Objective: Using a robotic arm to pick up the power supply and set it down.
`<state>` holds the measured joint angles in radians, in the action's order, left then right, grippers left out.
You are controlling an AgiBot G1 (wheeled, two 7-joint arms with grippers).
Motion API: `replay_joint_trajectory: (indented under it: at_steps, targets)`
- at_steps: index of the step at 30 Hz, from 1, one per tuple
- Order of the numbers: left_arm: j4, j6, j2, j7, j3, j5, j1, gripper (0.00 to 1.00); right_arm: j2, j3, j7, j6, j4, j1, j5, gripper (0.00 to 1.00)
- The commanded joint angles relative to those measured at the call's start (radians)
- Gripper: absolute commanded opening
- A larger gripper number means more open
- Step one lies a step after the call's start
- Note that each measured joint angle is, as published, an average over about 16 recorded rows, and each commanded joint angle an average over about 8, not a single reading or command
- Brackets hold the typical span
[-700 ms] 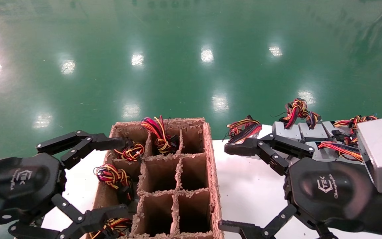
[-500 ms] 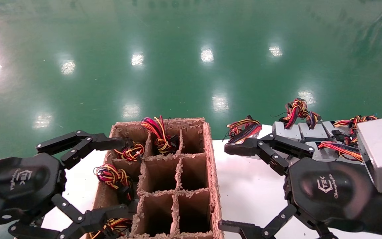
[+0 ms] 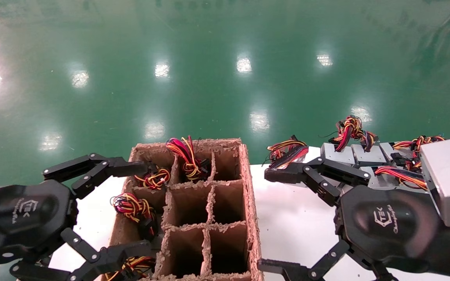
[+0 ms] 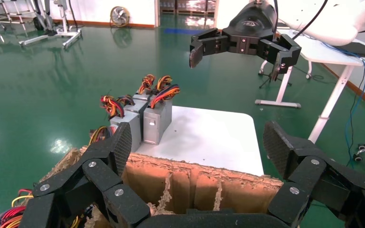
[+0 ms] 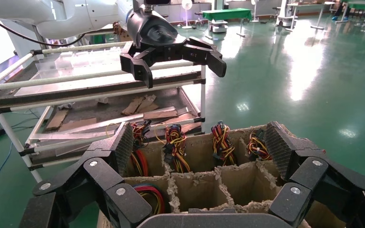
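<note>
On the right, right gripper [image 3: 283,220]: we are spreading its fingers wide, holding nothing.
On the left, left gripper [image 3: 131,208]: we are holding it wide over the divided carton [image 3: 248,203].
Far right, power supply [image 3: 336,154]: standing untouched among its likes.

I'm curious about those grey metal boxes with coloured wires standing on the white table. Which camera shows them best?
The left wrist view: the grey metal boxes stand mostly unblocked. In the head view the right gripper partly hides them. The right wrist view misses them.
</note>
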<state>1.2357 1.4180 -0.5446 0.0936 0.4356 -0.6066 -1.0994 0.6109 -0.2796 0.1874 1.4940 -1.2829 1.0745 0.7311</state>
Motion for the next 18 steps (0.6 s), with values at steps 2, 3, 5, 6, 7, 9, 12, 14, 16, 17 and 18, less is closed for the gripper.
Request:
replay_joint_trajectory:
  at_steps: [2, 3, 5, 6, 7, 9, 12, 14, 16, 17, 18]
  targets:
    - [0.000, 0.000, 0.000, 0.000, 0.000, 0.000, 0.000, 1.00, 0.000, 0.000, 0.000, 0.000, 0.000, 0.000, 0.000, 1.00]
    - [0.000, 0.000, 0.000, 0.000, 0.000, 0.000, 0.000, 1.00, 0.000, 0.000, 0.000, 0.000, 0.000, 0.000, 0.000, 1.00]
    - [0.000, 0.000, 0.000, 0.000, 0.000, 0.000, 0.000, 1.00, 0.000, 0.000, 0.000, 0.000, 0.000, 0.000, 0.000, 1.00]
    - [0.000, 0.000, 0.000, 0.000, 0.000, 0.000, 0.000, 1.00, 0.000, 0.000, 0.000, 0.000, 0.000, 0.000, 0.000, 1.00]
    - [0.000, 0.000, 0.000, 0.000, 0.000, 0.000, 0.000, 1.00, 0.000, 0.000, 0.000, 0.000, 0.000, 0.000, 0.000, 1.00]
    - [0.000, 0.000, 0.000, 0.000, 0.000, 0.000, 0.000, 0.76, 0.000, 0.000, 0.000, 0.000, 0.000, 0.000, 0.000, 1.00]
    - [0.000, 0.000, 0.000, 0.000, 0.000, 0.000, 0.000, 0.38, 0.000, 0.000, 0.000, 0.000, 0.000, 0.000, 0.000, 1.00]
    - [0.000, 0.000, 0.000, 0.000, 0.000, 0.000, 0.000, 0.13, 0.000, 0.000, 0.000, 0.000, 0.000, 0.000, 0.000, 1.00]
    - [0.000, 0.000, 0.000, 0.000, 0.000, 0.000, 0.000, 0.00, 0.000, 0.000, 0.000, 0.000, 0.000, 0.000, 0.000, 1.00]
    - [0.000, 0.000, 0.000, 0.000, 0.000, 0.000, 0.000, 0.00, 0.000, 0.000, 0.000, 0.000, 0.000, 0.000, 0.000, 1.00]
    - [0.000, 0.000, 0.000, 0.000, 0.000, 0.000, 0.000, 0.00, 0.000, 0.000, 0.000, 0.000, 0.000, 0.000, 0.000, 1.00]
